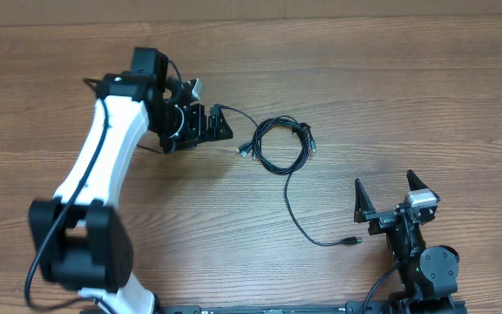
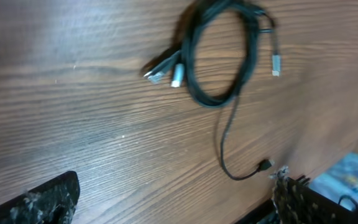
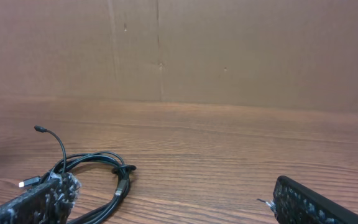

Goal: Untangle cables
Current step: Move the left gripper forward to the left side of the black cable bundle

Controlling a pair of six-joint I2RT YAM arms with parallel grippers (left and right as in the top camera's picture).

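Looped cables (image 1: 304, 144) lie mid-tabletop (image 1: 425, 78), with one strand trailing toward the right gripper (image 1: 383, 180). The left gripper (image 1: 225, 122) sits just beside the loop. Both grippers are spread wide and hold nothing.

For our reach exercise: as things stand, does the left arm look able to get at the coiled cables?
Probably yes: the left gripper is open, close beside the cables, with only bare table between and nothing lying over them.
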